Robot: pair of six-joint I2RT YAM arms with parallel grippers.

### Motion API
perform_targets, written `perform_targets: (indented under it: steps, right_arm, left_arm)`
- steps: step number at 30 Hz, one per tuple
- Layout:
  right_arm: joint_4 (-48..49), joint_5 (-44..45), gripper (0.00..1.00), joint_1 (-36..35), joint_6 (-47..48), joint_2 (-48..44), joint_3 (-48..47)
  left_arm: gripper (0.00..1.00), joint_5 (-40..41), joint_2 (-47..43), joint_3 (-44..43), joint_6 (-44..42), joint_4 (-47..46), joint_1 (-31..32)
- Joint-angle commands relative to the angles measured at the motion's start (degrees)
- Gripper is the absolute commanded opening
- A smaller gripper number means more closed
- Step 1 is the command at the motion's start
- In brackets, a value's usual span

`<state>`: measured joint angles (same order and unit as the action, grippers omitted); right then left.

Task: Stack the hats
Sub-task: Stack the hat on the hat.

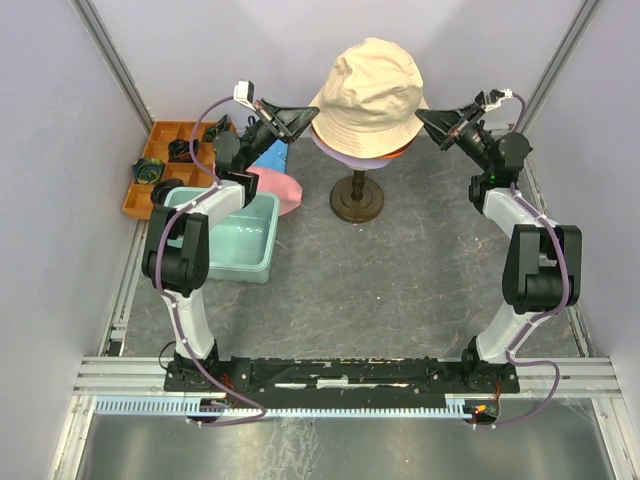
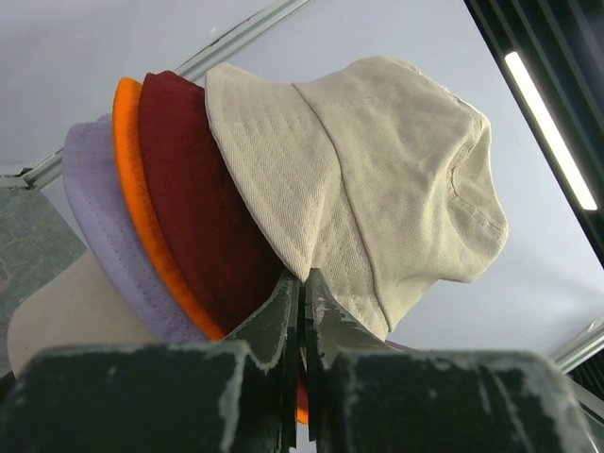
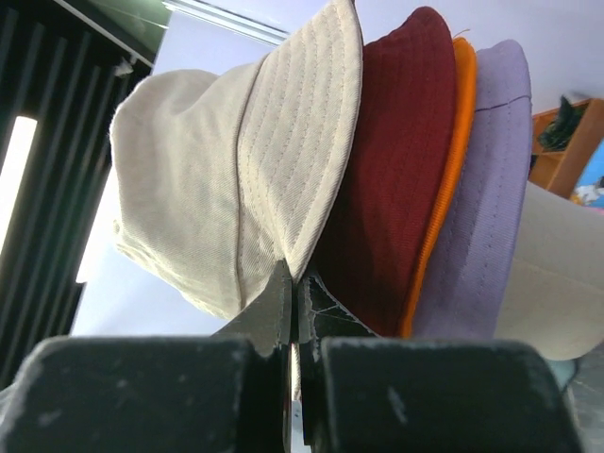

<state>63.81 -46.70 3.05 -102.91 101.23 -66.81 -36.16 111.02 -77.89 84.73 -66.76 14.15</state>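
Entry: hat stack on mannequin head, four of five in place.

Item 1, lavender hat (image 2: 99, 217): sitting lowest, directly on the cream mannequin head (image 2: 66, 311); its brim is showing as the outermost band in both wrist views.

Item 2, orange hat (image 2: 132, 189): lying over the lavender one; only a thin edge is showing.

Item 3, dark red hat (image 2: 198, 208): lying over the orange one; a broad part of its brim is showing.

Item 4, cream-beige hat (image 1: 370, 90): sitting uppermost, covering the crown of the pile; the head itself is standing on a dark stand (image 1: 357, 200) at the far middle of the table.

Item 5, pink hat (image 1: 282, 188): lying apart from the stack, against the far corner of the teal bin (image 1: 250, 262), beside the blue patterned cloth (image 1: 268, 155); not yet stacked.

Left gripper (image 1: 303, 118): reaching in at the left side of the cream-beige brim; jaws pressed together on the brim's edge, nipping the fabric.

Right gripper (image 1: 428, 118): doing the same on the right side of the same brim; jaws likewise pinched on it.

Progress, as a judgement: the fourth hat is being settled or tugged down by both arms; the task is standing most of the way along; letting go of this brim and fetching and seating the pink hat are remaining.
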Motion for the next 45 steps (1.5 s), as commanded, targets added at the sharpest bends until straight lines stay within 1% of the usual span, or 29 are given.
perform_targets:
  steps: [1, 3, 4, 8, 10, 13, 15, 18, 21, 24, 27, 29, 32, 36, 39, 43, 45]
  right_arm:
    - [-19.89, -5.53, 0.0, 0.58, 13.95, -1.29, -0.88]
    - [-26.99, -5.44, 0.0, -0.43, 18.62, -2.69, -1.69]
    - [-29.06, -5.16, 0.0, -0.96, 20.07, -3.14, -1.63]
    - [-29.56, -3.8, 0.0, -1.82, 20.51, -3.9, 0.54]
    - [-29.59, -3.21, 0.0, -2.13, 20.58, -4.56, 1.62]
    - [-32.16, -2.33, 0.0, -3.22, 22.03, -5.95, 1.87]
    - [-34.98, -1.45, 0.0, -4.76, 23.69, -6.94, 1.12]
    - [-37.71, 0.64, 0.0, -7.14, 24.77, -7.88, 0.36]
    - [-39.59, 2.51, 0.0, -9.14, 25.53, -8.85, -0.06]
    - [-42.29, 4.03, 0.0, -9.62, 26.94, -10.15, 0.27]
    - [-45.24, 6.18, 0.0, -9.62, 29.42, -12.14, 1.0]
    - [-45.83, 7.36, 0.0, -9.63, 30.01, -13.09, 1.39]
    - [-46.12, 7.55, 0.0, -9.64, 30.11, -13.08, 0.74]
    - [-47.16, 7.91, 0.0, -9.64, 30.69, -13.09, -0.01]
    - [-48.28, 8.53, 0.0, -9.64, 31.26, -13.57, -0.02]
    - [-48.87, 9.87, 0.0, -9.72, 31.59, -14.5, 0.71]
    - [-48.92, 10.73, 0.0, -9.93, 31.55, -15.17, 1.1]
  left_arm:
    - [0.03, -2.67, 4.29, -2.39, 0.52, 3.87, -3.0]
    - [0.06, -3.02, 5.47, -4.94, 0.8, 4.79, -3.27]
    - [0.08, -2.99, 6.16, -6.24, 1.18, 5.09, -3.29]
    - [0.18, -3.36, 9.49, -12.93, 1.84, 7.65, -3.59]
    - [0.2, -3.63, 11.14, -16.67, 1.84, 9.28, -3.58]
    - [0.22, -3.93, 13.98, -22.85, 1.82, 12.16, -3.56]
    - [0.23, -4.18, 16.55, -28.84, 1.83, 14.61, -3.59]
    - [0.24, -4.22, 19.42, -33.81, 2.8, 15.84, -3.6]
    - [0.24, -4.05, 21.34, -36.63, 3.56, 16.35, -3.53]
    - [0.25, -4.16, 21.34, -36.83, 4.65, 15.32, -3.8]
    - [0.27, -4.52, 18.36, -32.25, 5.68, 12.12, -5.0]
    - [0.3, -4.13, 14.24, -25.74, 5.25, 9.91, -6.53]
    - [0.33, -3.78, 7.11, -13.57, 3.45, 8.46, -9.41]
    - [0.39, -4.2, -2.17, -2.63, 2.55, 7.89, -12.82]
    - [0.43, -4.25, -9.48, 2.79, 3.21, 7.85, -12.87]
    - [0.5, -3.12, -17.11, 8.01, 5.51, 8.05, -11.32]
    - [0.51, -2.16, -20.34, 10.37, 6.51, 7.96, -9.84]
